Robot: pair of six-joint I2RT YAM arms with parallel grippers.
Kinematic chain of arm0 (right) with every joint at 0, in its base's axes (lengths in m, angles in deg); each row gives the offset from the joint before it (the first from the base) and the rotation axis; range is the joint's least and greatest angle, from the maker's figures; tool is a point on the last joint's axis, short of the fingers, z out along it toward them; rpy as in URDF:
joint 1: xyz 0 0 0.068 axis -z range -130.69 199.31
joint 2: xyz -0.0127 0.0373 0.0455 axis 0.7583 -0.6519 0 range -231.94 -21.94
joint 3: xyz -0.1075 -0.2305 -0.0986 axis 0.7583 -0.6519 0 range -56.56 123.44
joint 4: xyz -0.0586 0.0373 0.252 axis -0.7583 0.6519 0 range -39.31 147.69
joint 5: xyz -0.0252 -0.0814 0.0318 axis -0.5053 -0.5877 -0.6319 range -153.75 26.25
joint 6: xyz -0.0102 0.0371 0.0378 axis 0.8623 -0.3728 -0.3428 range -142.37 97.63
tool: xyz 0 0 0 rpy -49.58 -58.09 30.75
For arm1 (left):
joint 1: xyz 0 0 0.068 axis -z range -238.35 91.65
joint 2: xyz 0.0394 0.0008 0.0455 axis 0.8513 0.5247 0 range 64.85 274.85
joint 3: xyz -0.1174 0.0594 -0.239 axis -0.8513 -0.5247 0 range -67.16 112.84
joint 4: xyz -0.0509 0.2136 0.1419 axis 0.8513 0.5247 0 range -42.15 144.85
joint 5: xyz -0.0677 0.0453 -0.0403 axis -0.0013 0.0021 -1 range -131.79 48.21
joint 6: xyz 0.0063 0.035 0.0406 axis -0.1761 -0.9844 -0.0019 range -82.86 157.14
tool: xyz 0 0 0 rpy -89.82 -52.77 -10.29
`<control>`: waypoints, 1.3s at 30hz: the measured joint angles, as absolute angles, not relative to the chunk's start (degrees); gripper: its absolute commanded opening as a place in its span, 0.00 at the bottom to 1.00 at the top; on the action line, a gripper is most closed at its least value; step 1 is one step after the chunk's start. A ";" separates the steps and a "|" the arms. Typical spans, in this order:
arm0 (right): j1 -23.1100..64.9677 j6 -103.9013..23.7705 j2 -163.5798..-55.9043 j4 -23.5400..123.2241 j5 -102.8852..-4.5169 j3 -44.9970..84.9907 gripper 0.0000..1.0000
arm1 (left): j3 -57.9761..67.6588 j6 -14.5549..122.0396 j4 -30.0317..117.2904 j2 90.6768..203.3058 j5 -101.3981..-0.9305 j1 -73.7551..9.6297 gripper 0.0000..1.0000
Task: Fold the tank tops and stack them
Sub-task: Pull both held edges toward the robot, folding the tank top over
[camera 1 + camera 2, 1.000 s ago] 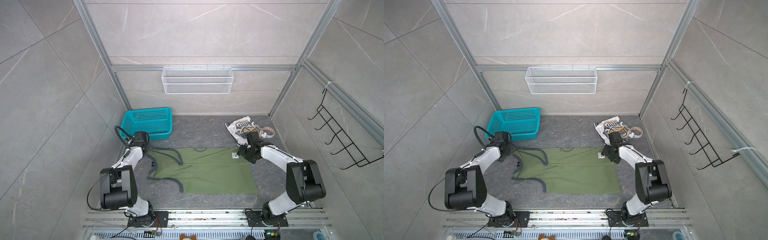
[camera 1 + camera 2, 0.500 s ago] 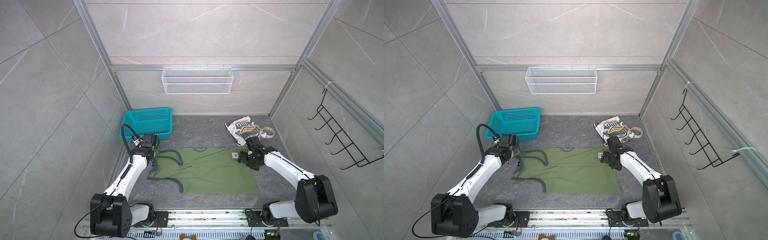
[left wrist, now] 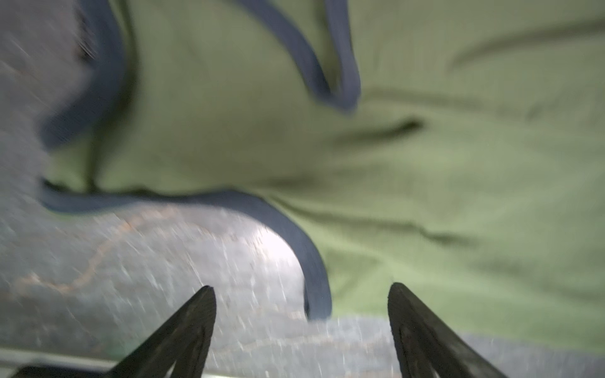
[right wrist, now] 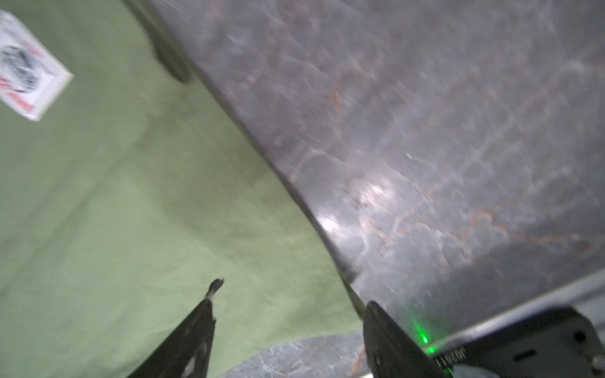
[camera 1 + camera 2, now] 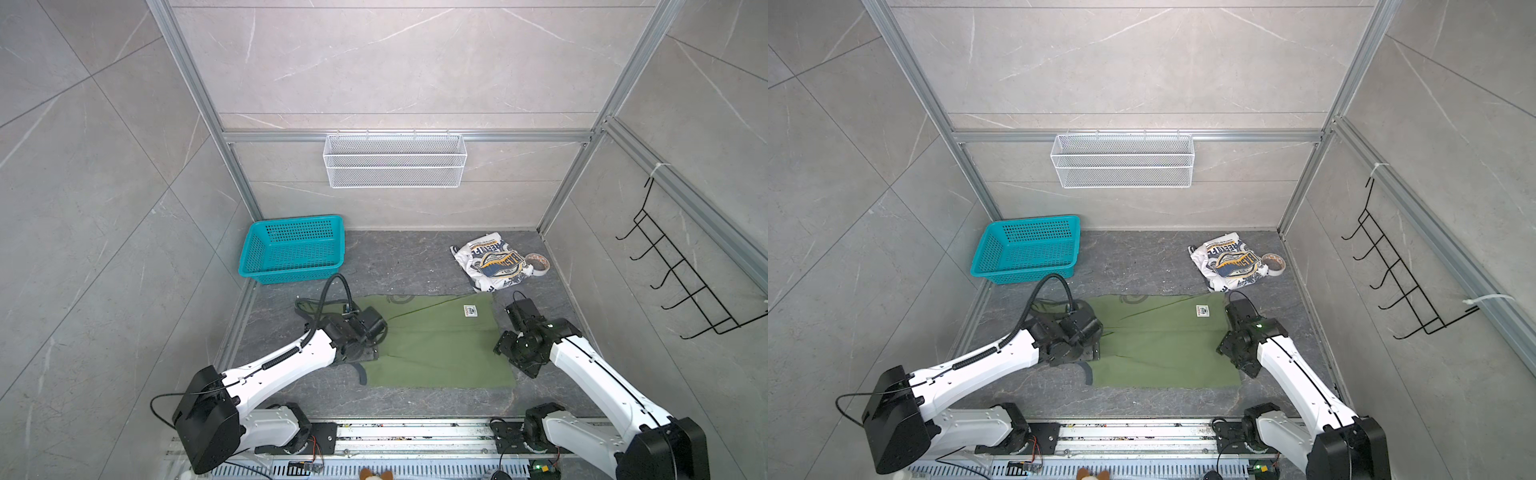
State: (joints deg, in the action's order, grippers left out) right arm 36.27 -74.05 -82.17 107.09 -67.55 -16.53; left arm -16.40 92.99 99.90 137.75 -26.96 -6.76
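On the dark stone tabletop (image 5: 399, 266), your olive tank top (image 5: 436, 345) lies flat in the centre, with the white tank top (image 5: 490, 266) crumpled behind. The left gripper (image 3: 301, 286) and right gripper (image 4: 293, 292) gape, seemingly empty. The cloth is limp, so pinch the trim (image 3: 307, 255) and hem (image 4: 278, 196).

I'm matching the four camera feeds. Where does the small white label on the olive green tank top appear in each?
In a top view: small white rectangular label near the far right corner of the olive green cloth tank top.
In a top view: the label, same corner.
Left wrist: not in it.
Right wrist: the label, blurred, near the cloth's edge.
Shared landmark: the cloth's edge against the dark grey marbled tabletop.
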 measured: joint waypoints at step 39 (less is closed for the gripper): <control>32.47 -85.89 -83.17 104.43 -64.92 -26.56 0.14 | -24.59 101.67 85.28 148.72 -35.05 -1.62 0.44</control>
State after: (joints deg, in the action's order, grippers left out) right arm 32.47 -85.89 -83.17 104.43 -64.92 -26.56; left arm -24.59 101.67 85.28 148.72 -35.05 -1.62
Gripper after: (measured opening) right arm 0.175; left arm 0.479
